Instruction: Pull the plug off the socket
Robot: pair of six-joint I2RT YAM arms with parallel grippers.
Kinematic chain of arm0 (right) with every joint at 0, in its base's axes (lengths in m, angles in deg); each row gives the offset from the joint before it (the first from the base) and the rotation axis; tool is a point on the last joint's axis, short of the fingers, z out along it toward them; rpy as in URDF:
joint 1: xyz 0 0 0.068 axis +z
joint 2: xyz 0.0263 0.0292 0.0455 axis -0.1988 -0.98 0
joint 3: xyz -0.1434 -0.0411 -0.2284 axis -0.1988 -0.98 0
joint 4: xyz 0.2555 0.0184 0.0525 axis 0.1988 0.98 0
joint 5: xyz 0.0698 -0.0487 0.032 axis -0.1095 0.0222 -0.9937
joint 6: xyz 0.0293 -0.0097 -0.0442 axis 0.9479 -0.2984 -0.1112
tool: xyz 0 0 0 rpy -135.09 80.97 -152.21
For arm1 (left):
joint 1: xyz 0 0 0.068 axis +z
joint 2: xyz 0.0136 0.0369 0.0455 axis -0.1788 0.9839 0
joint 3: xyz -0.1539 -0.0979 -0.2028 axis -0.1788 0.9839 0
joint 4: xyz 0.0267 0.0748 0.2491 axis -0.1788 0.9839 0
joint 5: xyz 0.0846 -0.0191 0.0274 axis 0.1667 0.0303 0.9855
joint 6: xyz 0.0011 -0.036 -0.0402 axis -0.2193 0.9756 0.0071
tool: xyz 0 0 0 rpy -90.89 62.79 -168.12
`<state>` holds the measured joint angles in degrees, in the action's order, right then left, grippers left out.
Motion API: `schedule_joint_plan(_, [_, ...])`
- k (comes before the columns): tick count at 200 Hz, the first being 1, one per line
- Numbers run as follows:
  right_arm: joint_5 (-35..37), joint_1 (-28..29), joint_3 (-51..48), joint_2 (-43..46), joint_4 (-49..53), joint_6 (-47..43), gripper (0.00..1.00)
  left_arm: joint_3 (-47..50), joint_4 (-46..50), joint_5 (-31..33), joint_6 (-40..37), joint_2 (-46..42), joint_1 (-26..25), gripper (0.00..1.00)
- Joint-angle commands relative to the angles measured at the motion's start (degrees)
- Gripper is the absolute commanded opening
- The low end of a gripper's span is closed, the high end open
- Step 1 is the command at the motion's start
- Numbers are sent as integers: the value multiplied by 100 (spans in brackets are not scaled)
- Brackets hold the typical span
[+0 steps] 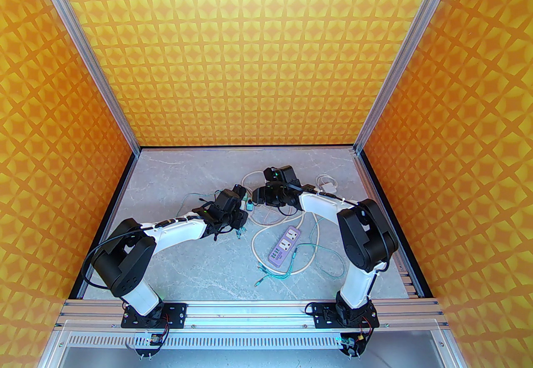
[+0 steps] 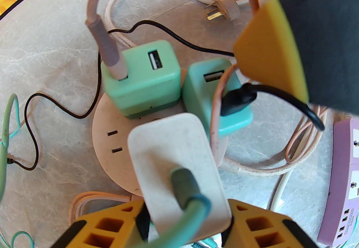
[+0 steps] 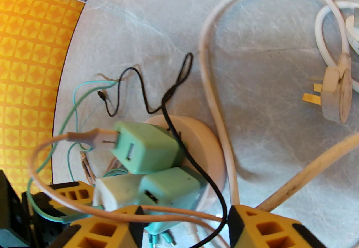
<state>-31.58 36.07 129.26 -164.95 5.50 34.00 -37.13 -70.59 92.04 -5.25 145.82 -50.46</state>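
Plug (image 2: 174, 157) prongs hidden, clamped between left fingers (image 2: 263, 227).

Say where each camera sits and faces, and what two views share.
Top external: above and behind the robot, looking down at table; left arm, right arm show.
Left wrist: on left arm, facing the round socket; left gripper grips the white charger.
Right wrist: on right arm, facing socket from another side; right gripper shows.
Wrist views share socket and white charger.
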Motion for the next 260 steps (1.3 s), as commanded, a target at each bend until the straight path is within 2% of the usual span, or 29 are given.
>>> schedule_joint_plan(1, [-200, -38, 513, -172, 322, 127, 55, -75, 203, -78, -184, -78, 33, 46])
schedule_joint_plan(72, [-300, 16, 802, -551, 622, -156, 54, 58, 176, -236, -579, -290, 120, 46])
schedule_joint_plan(106, [-503, 16, 789, -690, 539, -325, 55, 83, 196, -297, -689, -412, 191, 50])
schedule_joint_plan(129, [-700, 94, 851, -788, 420, -341, 56, 39, 263, -326, -676, -384, 193, 52])
schedule_joint_plan(173, [-472, 151, 1013, -851, 318, -194, 59, -2, 304, -318, -459, -335, 204, 52])
schedule_joint_plan(215, [-351, 151, 1545, -949, 761, -353, 59, -150, 285, -305, -329, -117, 209, 54])
schedule_joint_plan(252, [-535, 213, 1930, -1298, 1319, -670, 59, -174, 277, -293, -357, -2, 204, 49])
schedule_joint_plan(260, [-520, 233, 1952, -1370, 1382, -715, 59, -162, 290, -295, -373, -12, 368, 50])
